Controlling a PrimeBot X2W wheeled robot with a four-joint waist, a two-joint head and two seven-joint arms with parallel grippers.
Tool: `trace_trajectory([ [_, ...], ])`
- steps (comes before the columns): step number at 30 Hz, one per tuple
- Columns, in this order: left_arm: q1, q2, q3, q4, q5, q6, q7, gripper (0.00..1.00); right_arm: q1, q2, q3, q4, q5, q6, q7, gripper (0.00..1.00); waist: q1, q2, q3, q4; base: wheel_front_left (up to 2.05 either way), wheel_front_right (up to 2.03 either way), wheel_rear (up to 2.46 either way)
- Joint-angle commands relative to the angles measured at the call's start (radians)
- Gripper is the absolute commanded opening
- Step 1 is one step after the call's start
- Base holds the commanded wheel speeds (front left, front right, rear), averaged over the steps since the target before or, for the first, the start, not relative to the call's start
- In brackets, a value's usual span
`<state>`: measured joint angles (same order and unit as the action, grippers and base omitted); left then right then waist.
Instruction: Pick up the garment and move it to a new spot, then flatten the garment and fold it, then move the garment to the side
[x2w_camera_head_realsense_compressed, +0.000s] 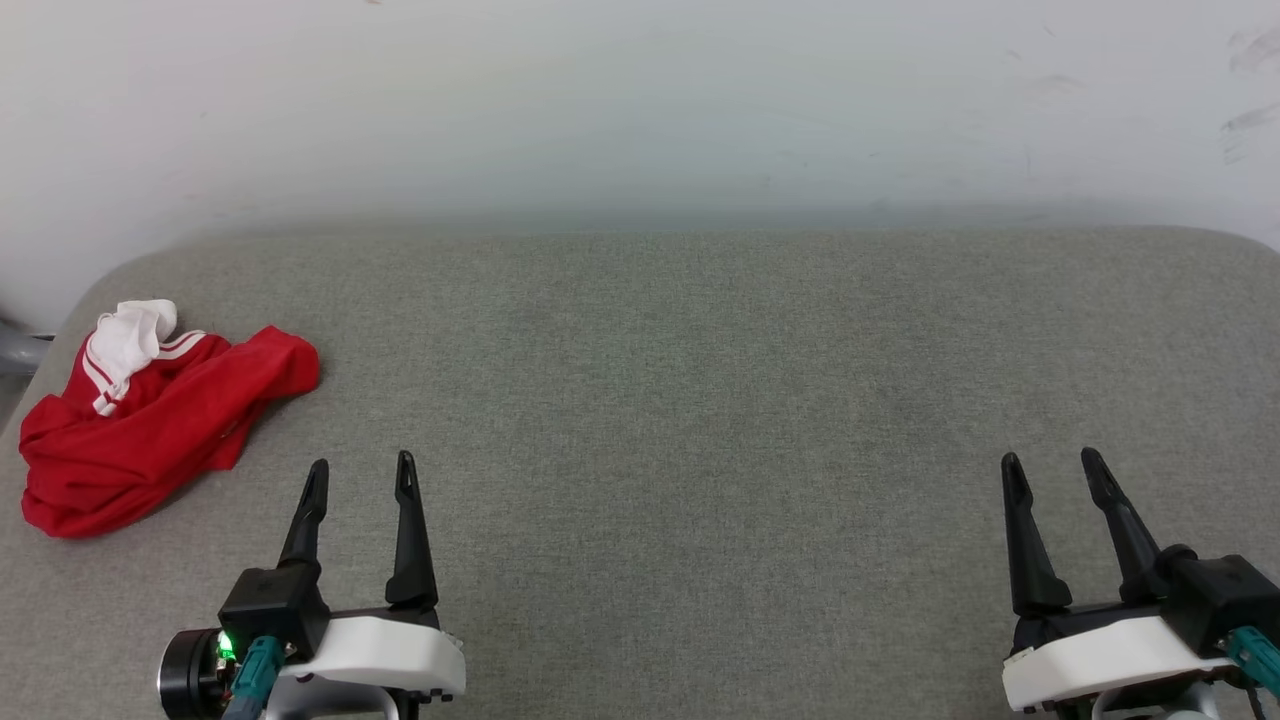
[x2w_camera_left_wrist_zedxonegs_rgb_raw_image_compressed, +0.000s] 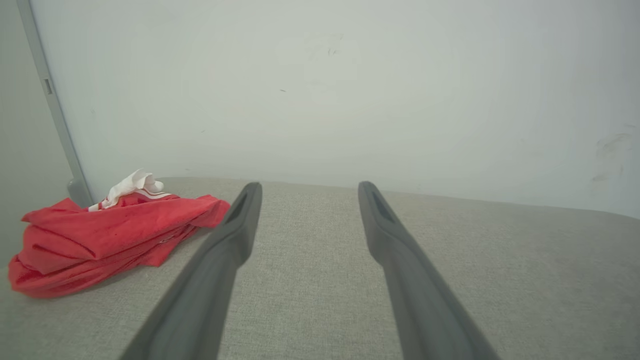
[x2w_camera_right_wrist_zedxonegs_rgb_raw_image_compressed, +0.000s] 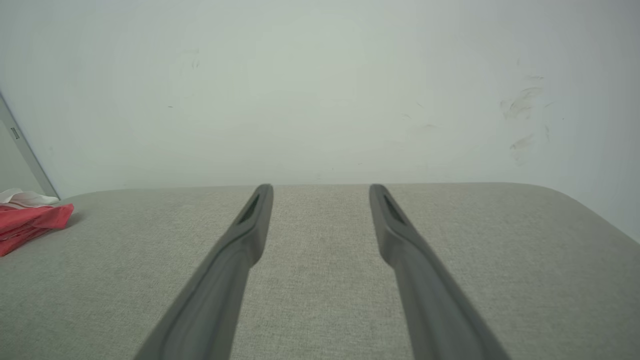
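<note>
**A:** So, where is the crumpled red jersey T-shirt with a white striped sleeve (x2w_camera_head_realsense_compressed: 150, 430)?

**B:** It is bunched in a heap at the far left end of the grey fabric-covered table (x2w_camera_head_realsense_compressed: 700, 400), with the white sleeve poking out on top. Nothing touches it.

**A:** And the grippers?

**B:** The left gripper (x2w_camera_head_realsense_compressed: 362, 462) is near the front edge, just right of the heap. Its two long dark fingers are spread apart with nothing between them. The right gripper (x2w_camera_head_realsense_compressed: 1051, 458) mirrors it, well apart on the right side, jaws likewise wide and empty.

**A:** Why are they held like that?

**B:** I'd judge it a ready pose. The fingers are parted so either can close on cloth, and the arms are low so the head view takes in the whole table. The garment lies to the left, so the left arm looks the natural one to reach.

**A:** Any print showing?

**B:** No, the folds hide it.

**A:** How far along is the task?

**B:** Nothing is done yet, by my reading. The pick-up comes first, and the wide bare middle of the table seems a sensible new spot for flattening.
</note>
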<state>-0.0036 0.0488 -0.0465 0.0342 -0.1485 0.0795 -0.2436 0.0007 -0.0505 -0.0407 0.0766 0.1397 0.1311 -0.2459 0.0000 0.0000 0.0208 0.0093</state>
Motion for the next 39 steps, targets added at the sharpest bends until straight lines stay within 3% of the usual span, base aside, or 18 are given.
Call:
trace_trajectory([
  [1, 0.012, 0.002, 0.0, -0.004, 0.019, -0.002, -0.009, 1.0, 0.01, 0.0, -0.002, -0.007, -0.008, 0.0, -0.007, 1.0, 0.0, 0.0, 0.0, 0.0, 0.0, 0.0, 0.0],
  [9, 0.012, 0.002, 0.0, 0.001, 0.054, -0.001, -0.023, 1.0, 0.014, 0.001, -0.005, -0.003, -0.002, -0.001, -0.021, 1.0, 0.0, 0.0, 0.001, 0.0, 0.0, 0.0, 0.0],
  [39, 0.008, 0.002, 0.006, 0.04, 0.018, -0.005, -0.022, 1.0, 0.017, 0.001, 0.018, 0.013, 0.021, -0.001, -0.02, 1.0, 0.0, 0.0, 0.001, 0.008, 0.0, 0.0, 0.0],
])
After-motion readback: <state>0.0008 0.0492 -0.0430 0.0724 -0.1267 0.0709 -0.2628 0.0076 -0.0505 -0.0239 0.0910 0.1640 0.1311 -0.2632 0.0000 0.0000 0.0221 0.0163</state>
